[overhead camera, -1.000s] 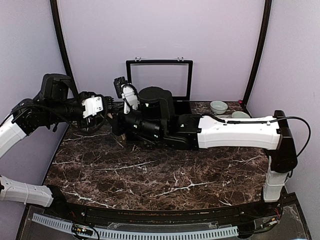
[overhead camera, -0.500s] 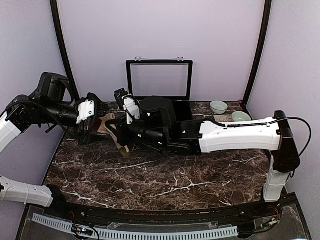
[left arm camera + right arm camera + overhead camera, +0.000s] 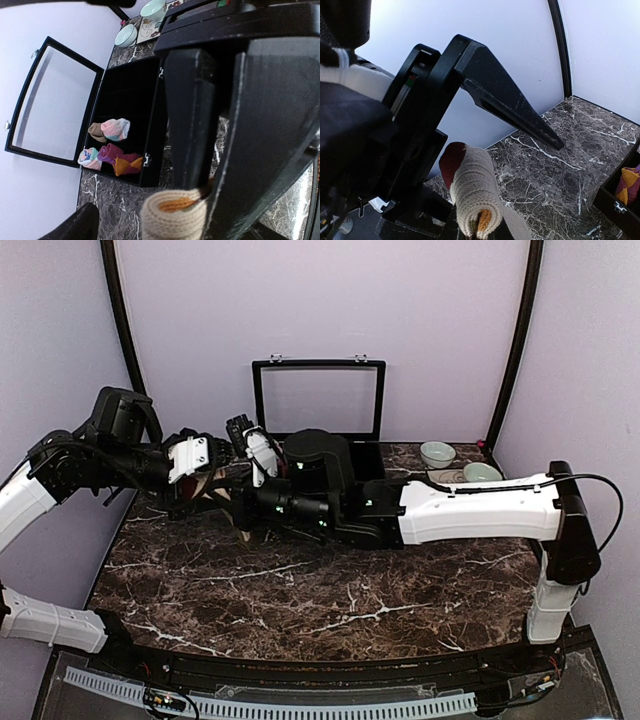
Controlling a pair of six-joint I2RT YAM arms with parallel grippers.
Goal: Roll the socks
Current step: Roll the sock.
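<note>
- Your right claw [image 3: 210,192] is almost closed and pinches the sock [image 3: 472,195]. The sock is a cream ribbed roll with orange showing at its core and a red-brown end.
- You hold that roll over the far left part of the table [image 3: 350,590], just left of the box [image 3: 365,455]. You cannot tell whether it touches the marble.
- Your left claw [image 3: 213,480] stands wide and faces the right one. In the right wrist view one of its fingers [image 3: 510,107] slants past above the roll with a clear gap.
- Your right arm [image 3: 470,508] reaches across from the right, with its forearm low over the table in front of the box.
- The box is open, and its lid [image 3: 318,400] stands upright against the back wall.
- At the box's left end lies a pink roll [image 3: 116,129] with a tan roll [image 3: 96,131] touching it. A magenta roll [image 3: 116,151] and an orange roll [image 3: 126,165] lie together just beside them.
- Two pale bowls [image 3: 437,453] sit on the table to the right of the box.
</note>
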